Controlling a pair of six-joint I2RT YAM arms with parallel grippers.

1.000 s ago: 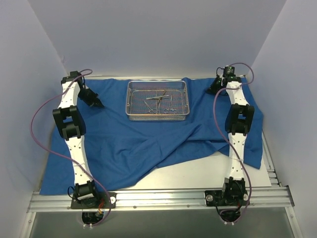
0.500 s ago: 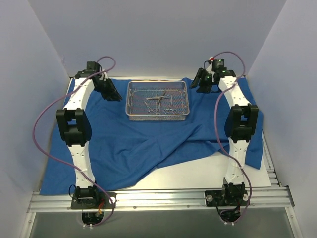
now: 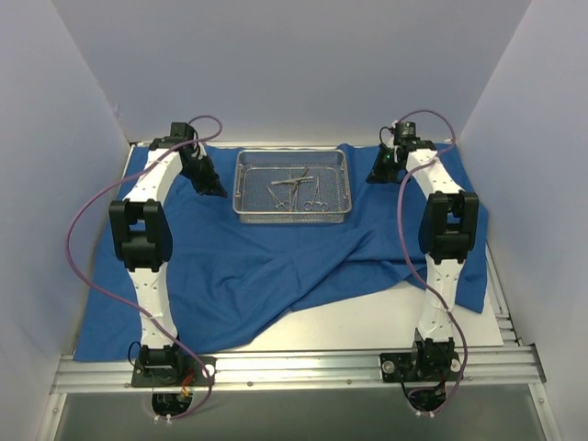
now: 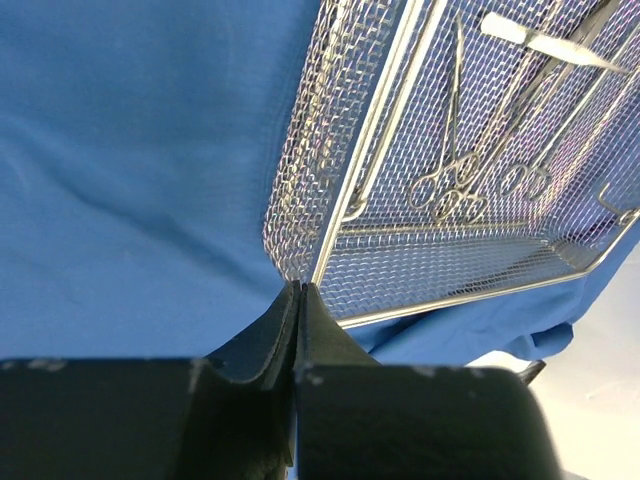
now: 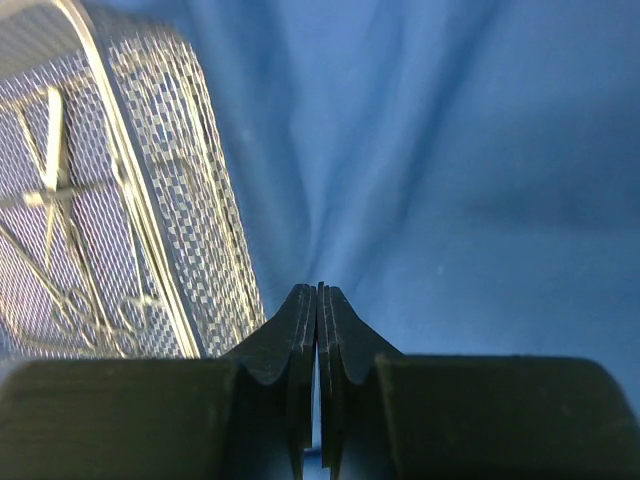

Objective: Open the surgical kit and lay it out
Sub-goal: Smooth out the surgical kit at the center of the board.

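The royal-blue cloth (image 3: 248,266) lies spread over the table, rumpled toward the front. On it at the back centre stands the wire-mesh tray (image 3: 292,218) holding several thin steel instruments (image 3: 294,188). My left gripper (image 3: 213,188) is shut just off the tray's left end. In the left wrist view its tips (image 4: 298,288) sit at the tray's corner rim (image 4: 383,110), above the cloth (image 4: 130,200), with ring-handled instruments (image 4: 450,185) inside. My right gripper (image 3: 374,175) is shut right of the tray. Cloth (image 5: 450,150) creases fan out from its tips (image 5: 320,287), beside the tray wall (image 5: 170,180).
Bare white table (image 3: 386,317) shows at the front centre and right, where the cloth's edge folds back. The cloth hangs past the right side (image 3: 473,276). Pale enclosure walls close in the left, right and back. An aluminium rail (image 3: 294,367) carries both arm bases.
Both grippers moved inward from the cloth's outer back corners to the tray's two ends. They stood open half a second ago and are shut now. The tray has not moved.
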